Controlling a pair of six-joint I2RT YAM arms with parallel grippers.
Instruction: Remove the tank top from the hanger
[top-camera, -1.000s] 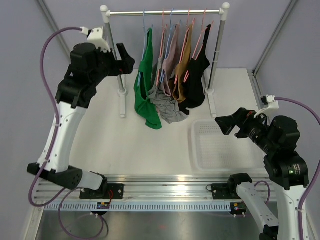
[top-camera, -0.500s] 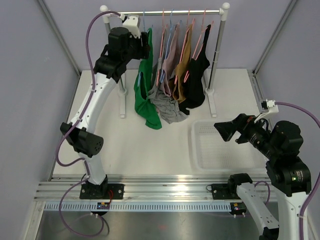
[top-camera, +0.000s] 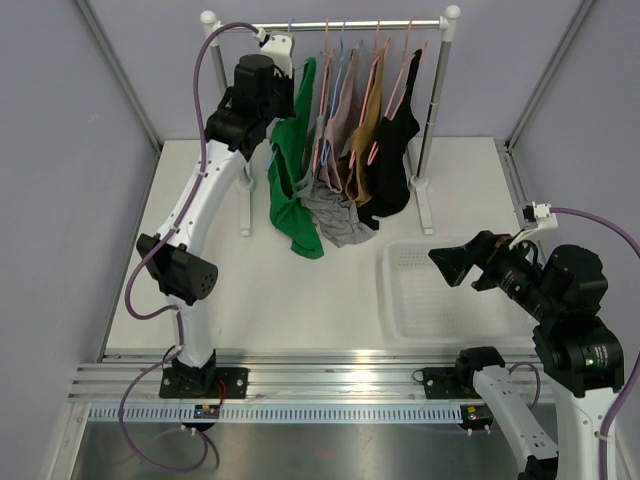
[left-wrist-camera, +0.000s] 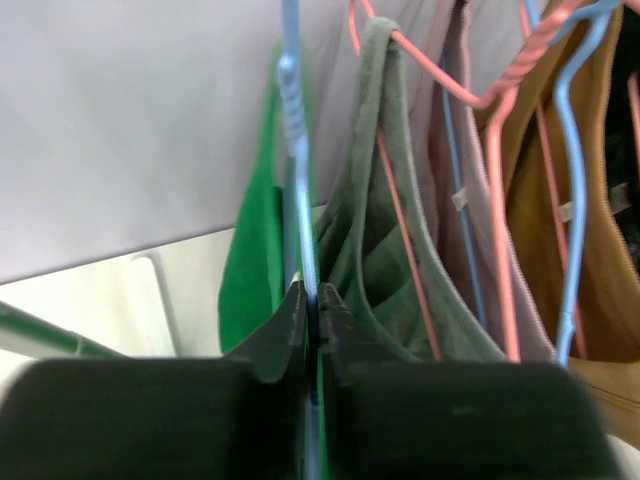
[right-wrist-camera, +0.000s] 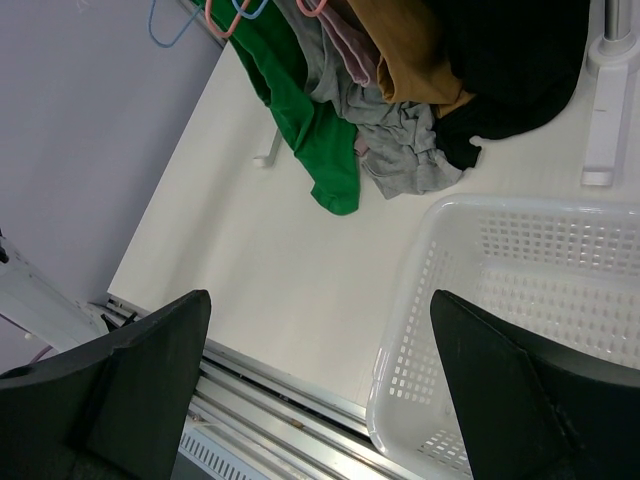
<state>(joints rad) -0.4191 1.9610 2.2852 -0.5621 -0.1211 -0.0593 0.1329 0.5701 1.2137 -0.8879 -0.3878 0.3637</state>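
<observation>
A green tank top (top-camera: 290, 185) hangs at the left end of the rack on a light blue hanger (left-wrist-camera: 291, 130), its hem bunched on the table. My left gripper (top-camera: 283, 78) is raised to the top of the garment. In the left wrist view its jaws (left-wrist-camera: 312, 296) are shut on the blue hanger wire, with green fabric (left-wrist-camera: 250, 260) pressed alongside. My right gripper (top-camera: 452, 262) hovers high at the right, open and holding nothing, with its fingertips (right-wrist-camera: 190, 310) wide apart over the table edge.
Several more tops (grey (top-camera: 335, 210), pink, mustard (top-camera: 365, 130), black (top-camera: 392, 170)) hang on pink and blue hangers from the rail (top-camera: 330, 24) between two white posts. A white mesh basket (top-camera: 392, 300) sits at the front right, below the right gripper.
My left arm swung over from the left to the rack's left end, and its jaws went from open to shut on the blue hanger. The right arm barely moved.
</observation>
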